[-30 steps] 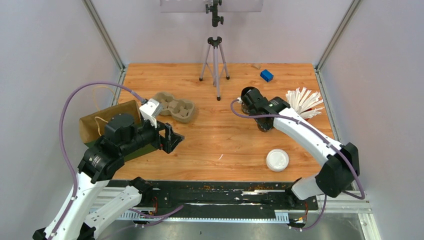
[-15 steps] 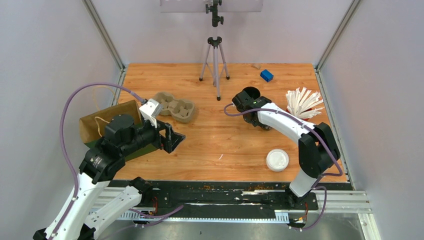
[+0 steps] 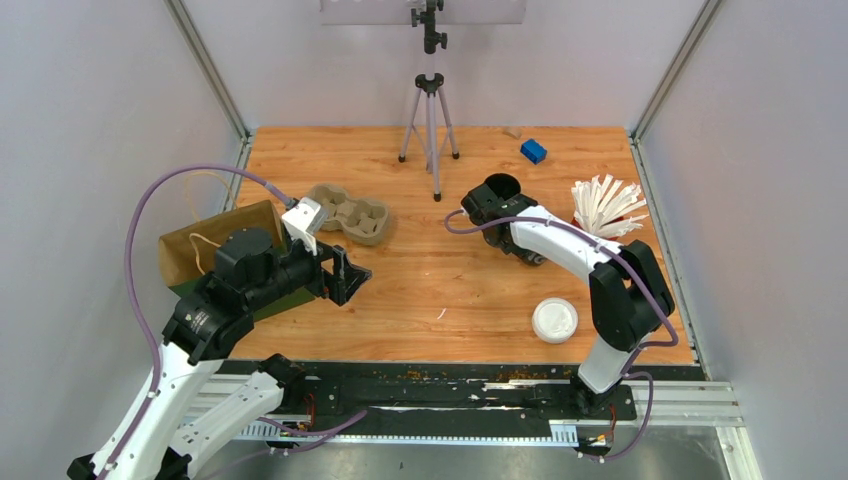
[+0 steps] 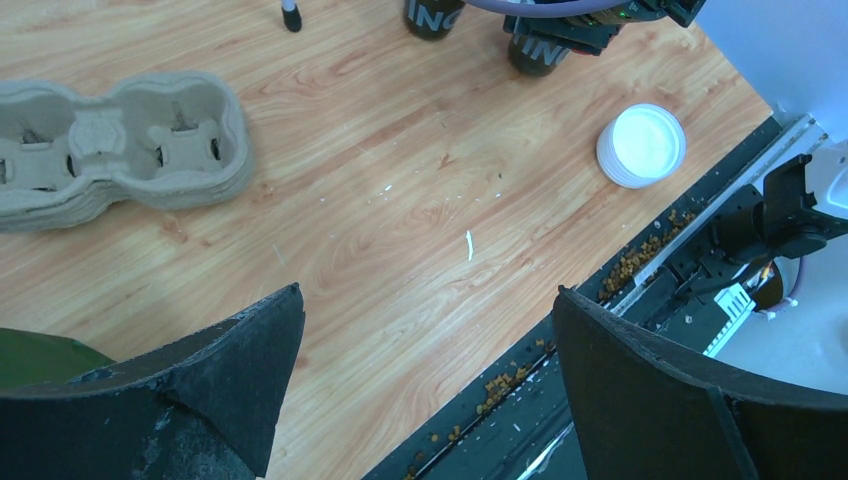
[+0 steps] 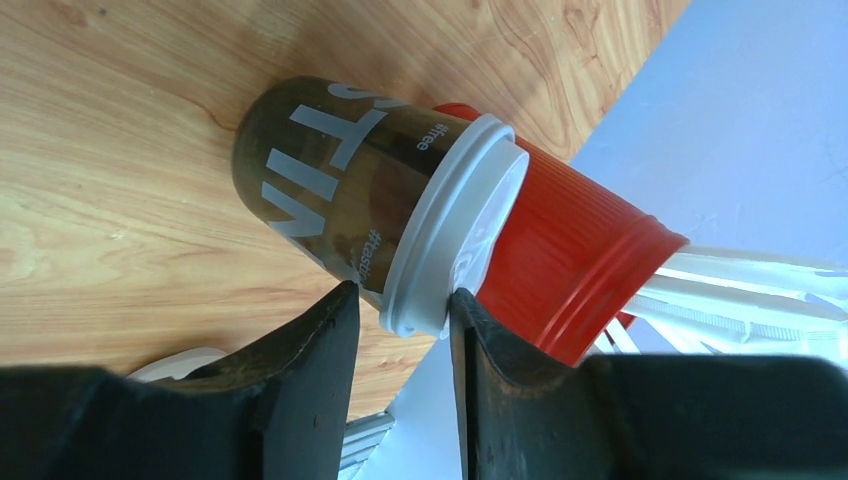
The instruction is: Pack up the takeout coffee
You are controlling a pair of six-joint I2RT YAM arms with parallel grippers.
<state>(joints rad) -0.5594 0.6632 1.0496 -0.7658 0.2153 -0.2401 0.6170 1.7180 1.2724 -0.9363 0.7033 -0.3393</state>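
1. Brown paper bag (image 3: 205, 245), left of grey moulded-pulp cup carrier (image 3: 350, 213): prob. the final pack spot.
2. Left pincer (image 4: 428, 300), just nearer than carrier, fingers spread wide, empty; prob. parked till cup arrives.
3. Dark brown paper cup w/ white plastic lid (image 5: 320, 190) stands on wooden table (image 3: 420, 290), well right of carrier.
4. Right pincer (image 5: 400, 293): fingers partly apart, flanking lid rim; can't tell if pinching. Side approach at rim prob. avoids crushing paper wall.
5. Cup's long axis approx. vertical, lid up, base flat on table.
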